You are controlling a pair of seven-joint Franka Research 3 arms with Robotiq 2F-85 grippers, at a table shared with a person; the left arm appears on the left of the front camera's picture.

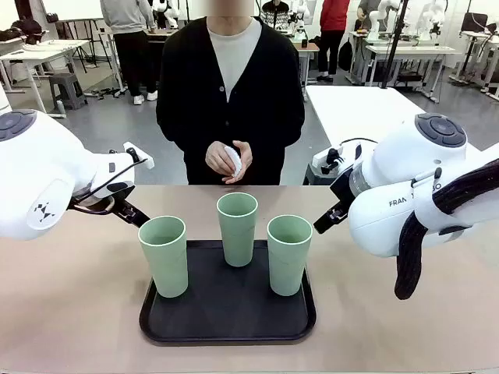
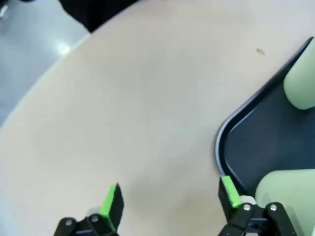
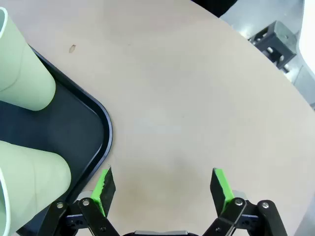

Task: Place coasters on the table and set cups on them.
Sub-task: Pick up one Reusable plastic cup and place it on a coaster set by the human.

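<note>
Cups: three tall pale mint-green plastic tumblers (image 1: 237, 230) stand upright on a black rectangular tray (image 1: 226, 336), apparently staged for lifting off.
Coasters: a small white item (image 1: 233, 156) sits in the person's hands (image 1: 217, 160) at the far edge. It is likely the lacy discs, none yet laid.
Grippers: left gripper (image 2: 170, 194) and right gripper (image 3: 162, 182) flank the tray, jaws apart, holding nothing.
Surface: beige-tan tabletop (image 1: 70, 312), bare around the tray.
Room: grey floor, white tables (image 1: 366, 105) behind.
</note>
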